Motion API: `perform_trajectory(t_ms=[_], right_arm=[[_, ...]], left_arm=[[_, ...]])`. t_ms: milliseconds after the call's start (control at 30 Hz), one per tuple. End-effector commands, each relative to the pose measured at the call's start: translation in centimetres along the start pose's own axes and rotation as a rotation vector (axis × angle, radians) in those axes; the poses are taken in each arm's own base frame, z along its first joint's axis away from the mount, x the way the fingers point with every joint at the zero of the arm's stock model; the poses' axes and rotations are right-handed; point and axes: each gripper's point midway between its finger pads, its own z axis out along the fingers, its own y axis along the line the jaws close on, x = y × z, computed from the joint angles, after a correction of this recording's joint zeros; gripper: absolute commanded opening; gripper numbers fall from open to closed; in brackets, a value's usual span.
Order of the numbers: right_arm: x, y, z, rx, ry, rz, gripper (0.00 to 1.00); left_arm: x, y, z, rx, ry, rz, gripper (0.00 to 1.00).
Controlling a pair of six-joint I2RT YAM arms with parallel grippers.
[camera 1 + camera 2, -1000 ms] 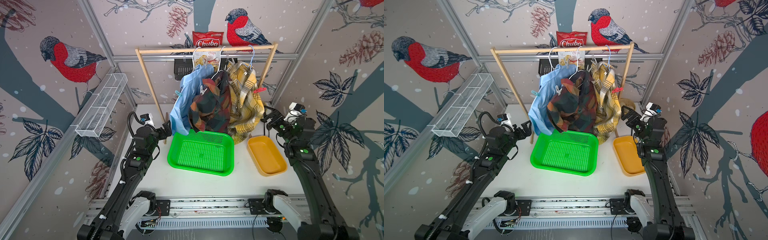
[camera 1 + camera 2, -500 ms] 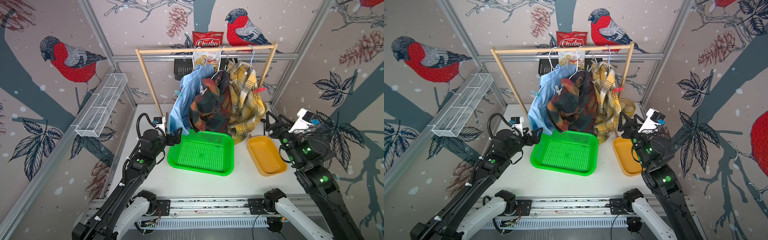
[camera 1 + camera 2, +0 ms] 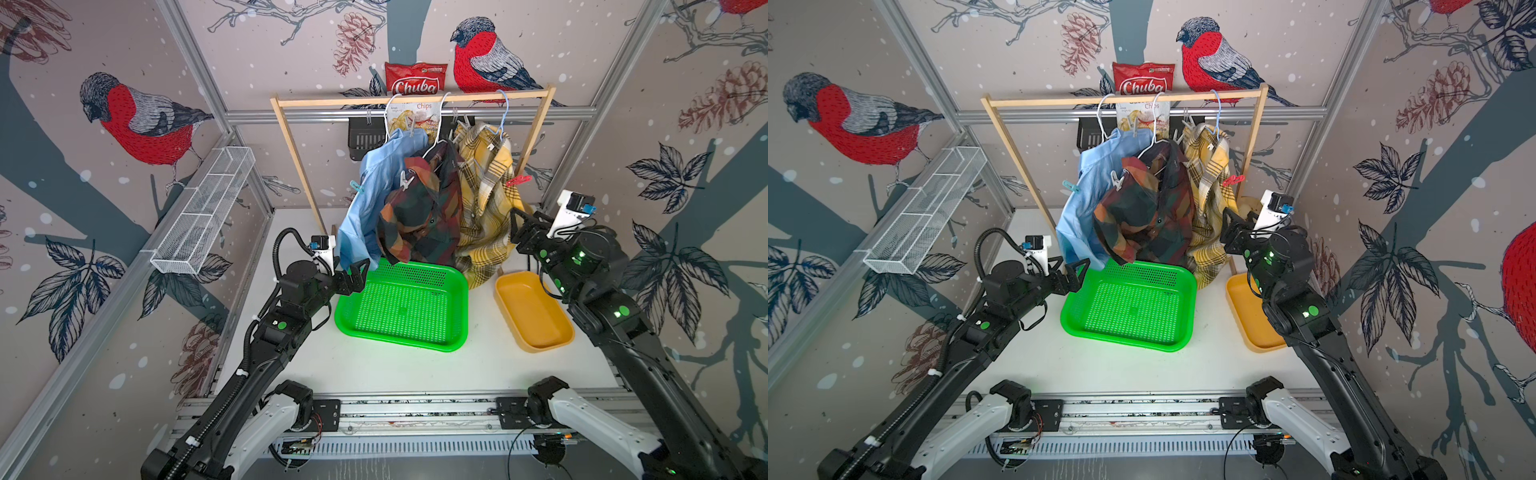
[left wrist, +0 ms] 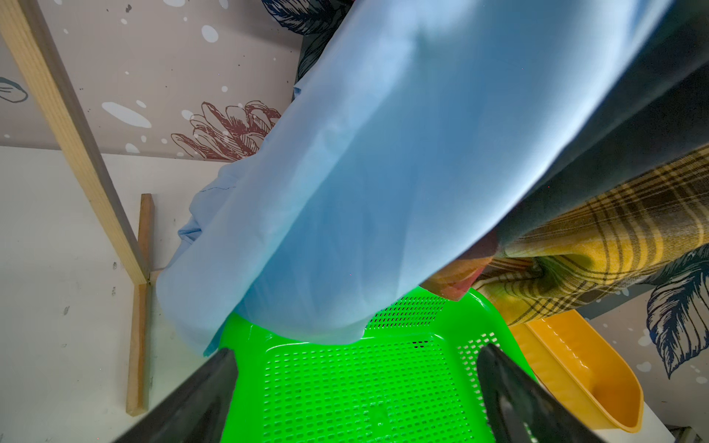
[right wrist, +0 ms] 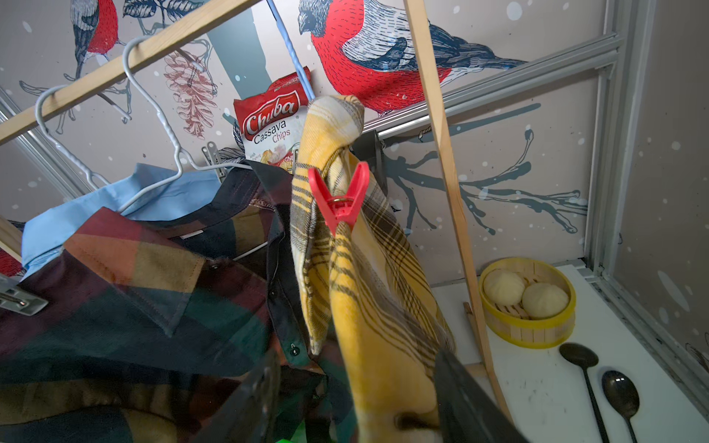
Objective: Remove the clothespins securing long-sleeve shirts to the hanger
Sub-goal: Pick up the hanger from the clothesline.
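Clothespins (image 3: 406, 179), apparently none off yet: red pin (image 5: 339, 203), teal pin (image 3: 356, 186) and grey ones clipped to shirts (image 3: 419, 216) under rack (image 3: 415, 99); left claw (image 4: 356, 349) wide open, right claw (image 5: 356, 356) parted round yellow shirt (image 5: 368, 307), both below rack.

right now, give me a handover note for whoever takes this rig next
Left gripper: open, empty, over the green basket below the light blue shirt.
Right gripper: jaws apart around the yellow plaid shirt, lower fabric, below the red clothespin; can't tell if it grips.
Pins: red on the yellow plaid, teal clothespin on the blue, pale clothespin on the dark plaid shirt, more pale ones near the collars.
Done: no pin seen in the basket.
Left: every pin seen is clipped on.
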Motion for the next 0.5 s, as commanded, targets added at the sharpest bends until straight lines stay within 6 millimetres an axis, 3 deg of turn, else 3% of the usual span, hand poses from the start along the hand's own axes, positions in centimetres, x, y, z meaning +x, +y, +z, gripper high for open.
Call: perform_trajectory(t_ms=[0,267,467], right_arm=[[-0.4,0.6,0.7,-0.017,-0.005,-0.022,0.62],[0.2,1.4,2.9,-0.032,0.024,-0.039,0.49],[0.0,1.9,3.3,-0.052,0.030,-0.037,0.26]], left_arm=[[-0.6,-0.6,-0.2,0.027,-0.024,-0.013,0.97],[-0.9,-0.9,-0.6,0.042,-0.038,-0.013,0.96],[-1.2,-0.9,-0.9,0.037,-0.056,-0.011,0.96]])
